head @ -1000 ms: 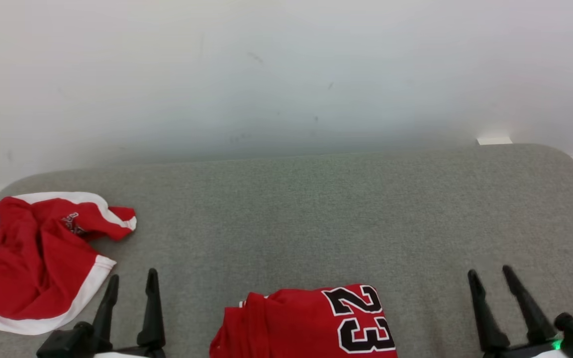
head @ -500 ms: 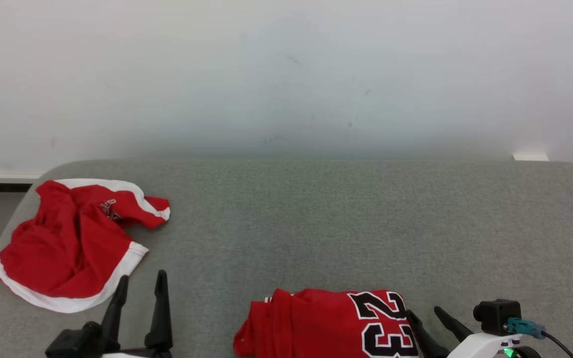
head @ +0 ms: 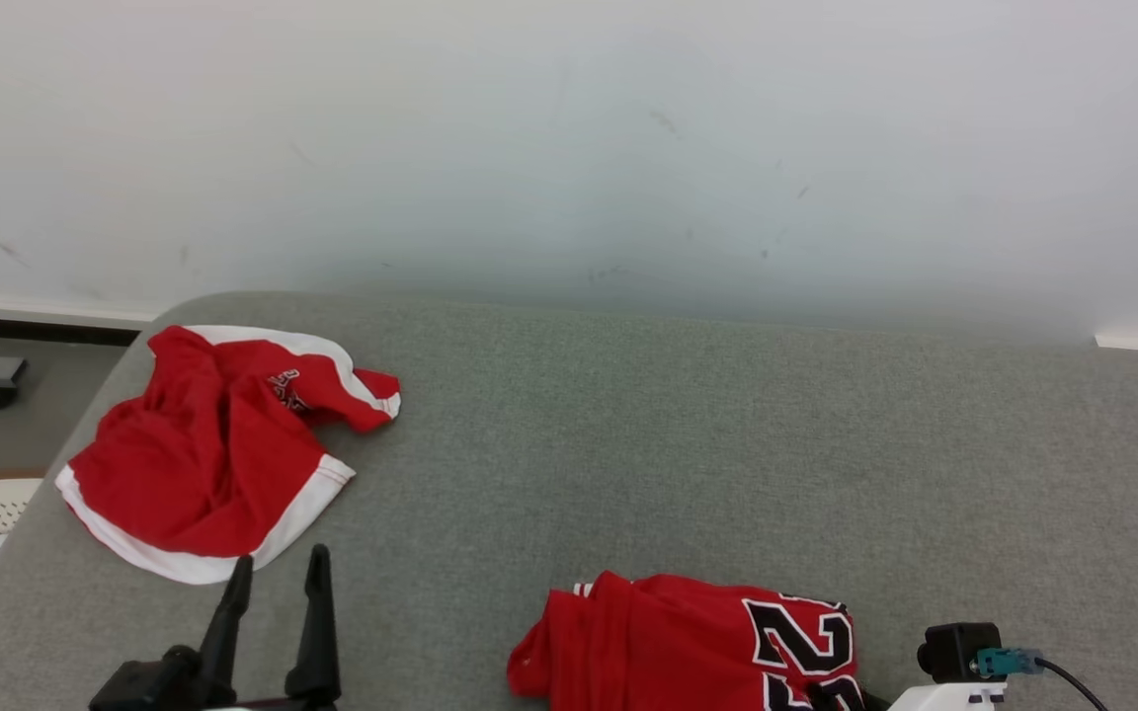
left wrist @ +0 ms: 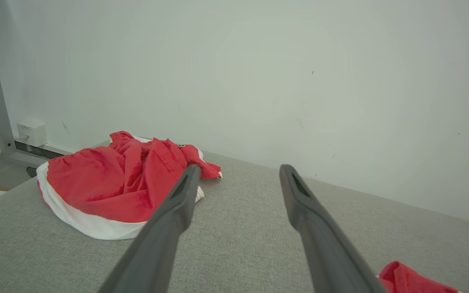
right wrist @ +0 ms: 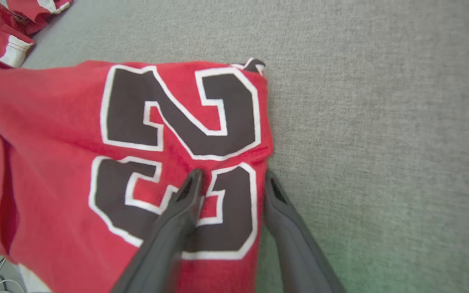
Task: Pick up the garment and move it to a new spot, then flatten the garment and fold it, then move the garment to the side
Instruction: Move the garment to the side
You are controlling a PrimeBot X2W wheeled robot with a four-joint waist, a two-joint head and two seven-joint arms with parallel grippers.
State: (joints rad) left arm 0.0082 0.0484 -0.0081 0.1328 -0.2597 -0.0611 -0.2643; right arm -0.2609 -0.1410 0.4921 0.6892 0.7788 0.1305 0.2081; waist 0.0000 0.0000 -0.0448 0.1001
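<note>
The red jersey [head: 697, 642] with the number 23 lies at the near edge of the grey tabletop [head: 678, 444], towards the right, and looks already folded into a tidy block; so I judge the step in hand to be the last one, taking hold of it to move it aside. The right gripper [right wrist: 232, 176] is down at the jersey's right edge; its fingers stand apart, one resting on the printed 3 and the other just off the cloth on the tabletop, so nothing is pinched yet. The next move calls for a pinch deep enough to catch every layer at that edge, then a low slide or lift, or the fold may fall open. The left gripper [head: 280, 559] hovers near the front left with its fingers spread wide, grasping nothing; beyond it, well apart from the jersey, lie crumpled red shorts [head: 203, 454] with white trim. Count: two garments, one jersey and one pair of shorts; two grippers.
</note>
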